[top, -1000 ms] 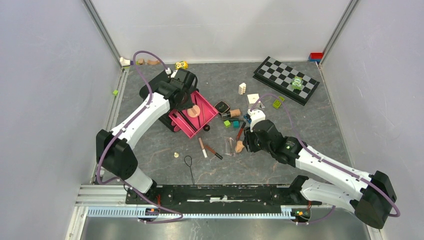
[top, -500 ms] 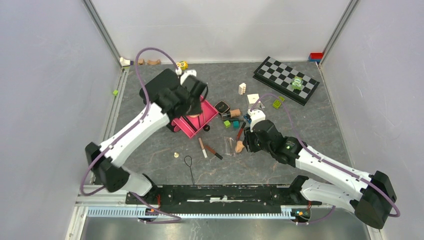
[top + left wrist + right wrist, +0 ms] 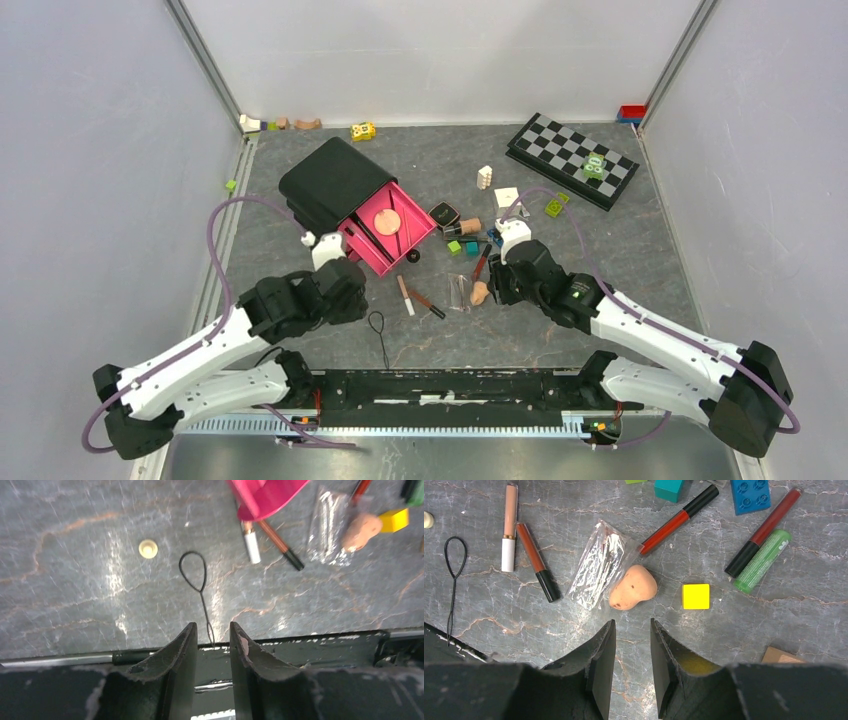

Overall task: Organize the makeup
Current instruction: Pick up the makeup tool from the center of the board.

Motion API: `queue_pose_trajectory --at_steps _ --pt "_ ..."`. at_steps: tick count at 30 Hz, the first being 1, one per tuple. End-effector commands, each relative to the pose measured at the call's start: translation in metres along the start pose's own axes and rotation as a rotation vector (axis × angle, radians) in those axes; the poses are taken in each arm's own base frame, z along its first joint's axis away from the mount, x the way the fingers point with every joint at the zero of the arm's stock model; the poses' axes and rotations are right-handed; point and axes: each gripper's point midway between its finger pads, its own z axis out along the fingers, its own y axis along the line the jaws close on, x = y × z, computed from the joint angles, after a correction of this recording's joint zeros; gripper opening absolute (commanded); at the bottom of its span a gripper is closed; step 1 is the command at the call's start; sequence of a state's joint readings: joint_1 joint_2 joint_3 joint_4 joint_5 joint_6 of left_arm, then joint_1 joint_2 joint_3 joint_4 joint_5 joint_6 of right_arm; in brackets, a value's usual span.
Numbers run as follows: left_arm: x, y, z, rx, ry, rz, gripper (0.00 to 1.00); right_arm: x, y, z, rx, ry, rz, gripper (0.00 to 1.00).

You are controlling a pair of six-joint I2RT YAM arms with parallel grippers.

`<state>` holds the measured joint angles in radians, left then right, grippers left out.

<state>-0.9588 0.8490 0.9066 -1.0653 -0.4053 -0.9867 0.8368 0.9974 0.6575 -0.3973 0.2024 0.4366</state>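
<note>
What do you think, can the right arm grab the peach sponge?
Probably yes. The right gripper sits open right next to the peach makeup sponge, with nothing between them. The clear plastic wrapper touching the sponge might get caught too.

The left arm (image 3: 200, 350) lies low and folded near its base. The left gripper (image 3: 210, 627) points downward, jaws a narrow gap apart and empty. The right arm (image 3: 650, 335) stretches forward and inward. The right gripper (image 3: 631, 622) also faces down, jaws narrowly parted and holding nothing.
</note>
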Motion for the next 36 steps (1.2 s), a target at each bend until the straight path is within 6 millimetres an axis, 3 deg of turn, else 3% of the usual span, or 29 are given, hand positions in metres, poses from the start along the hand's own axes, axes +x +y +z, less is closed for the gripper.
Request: queue_pose_trajectory --at_steps 1,7,16,26,36 --pt "0.03 -0.005 0.017 0.032 0.053 -0.071 0.37 -0.006 0.004 0.003 -0.019 -0.026 0.004 0.38" --pt "0.075 -0.011 0.046 0.04 0.114 -0.043 0.41 -0.002 0.003 0.004 -0.014 -0.017 0.003 0.38" --pt "0.118 -0.022 0.069 0.008 0.137 0.014 0.53 0.0 0.003 0.005 -0.015 -0.009 0.004 0.38" --pt "0.147 0.005 0.082 -0.099 0.2 0.02 0.54 0.002 0.003 0.005 -0.014 -0.004 0.004 0.38" --pt "0.157 0.012 0.082 -0.115 0.242 0.06 0.4 0.001 0.007 0.006 -0.032 -0.001 0.012 0.38"
